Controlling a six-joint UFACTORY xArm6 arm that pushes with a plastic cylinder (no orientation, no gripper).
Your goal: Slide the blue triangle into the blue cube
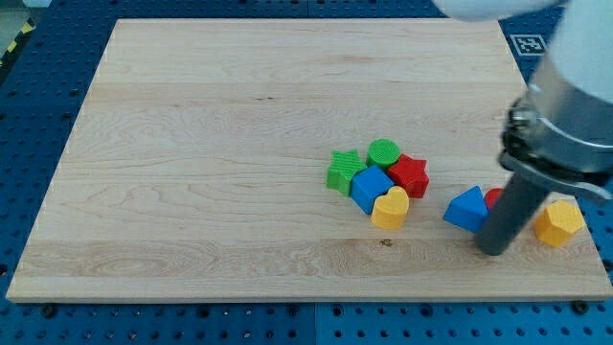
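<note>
my tip (pixel 493 251) touching blue triangle (pixel 466 209), right side

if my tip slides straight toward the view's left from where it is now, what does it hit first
Probably the blue triangle: my tip sits just off its lower right edge. Depth is unclear, so it may only clip that corner.

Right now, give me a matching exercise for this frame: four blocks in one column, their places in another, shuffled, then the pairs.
Things:
1. blue triangle
2. blue cube
3. green cylinder
4. yellow hexagon

Places:
A. top of the cluster, beside the red star
B. the view's right of my tip
C. just to the view's left of my tip
D. middle of the cluster, above the yellow heart

Pairs: 1-C, 2-D, 3-A, 4-B
</note>
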